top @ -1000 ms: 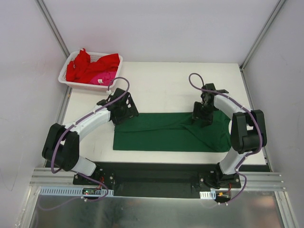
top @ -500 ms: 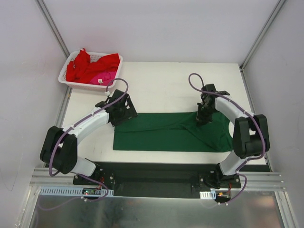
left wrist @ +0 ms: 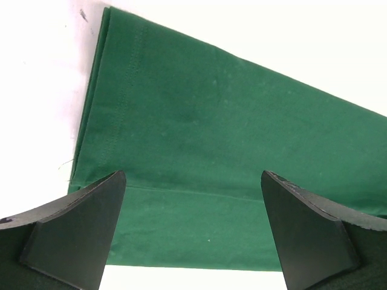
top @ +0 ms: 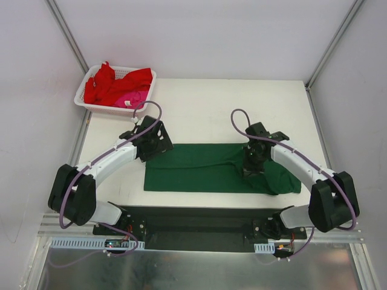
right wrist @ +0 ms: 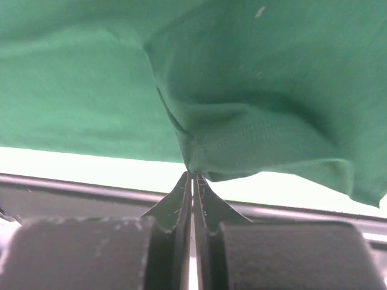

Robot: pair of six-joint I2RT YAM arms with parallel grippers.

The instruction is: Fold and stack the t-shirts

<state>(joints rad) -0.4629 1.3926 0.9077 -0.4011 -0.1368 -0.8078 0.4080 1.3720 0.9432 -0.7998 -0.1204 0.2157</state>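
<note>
Right wrist view alone shows right pincer (right wrist: 192, 176) nipping green t-shirt (right wrist: 242, 90); left pincer (left wrist: 193, 176) gapes empty.

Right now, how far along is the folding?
Done: the green shirt looks folded lengthwise into a strip. In hand: the right gripper is shut on fabric near its right end; the left gripper hangs open over its left end. Left: the red shirt and pink shirt sit in the basket; nothing stacked.
</note>
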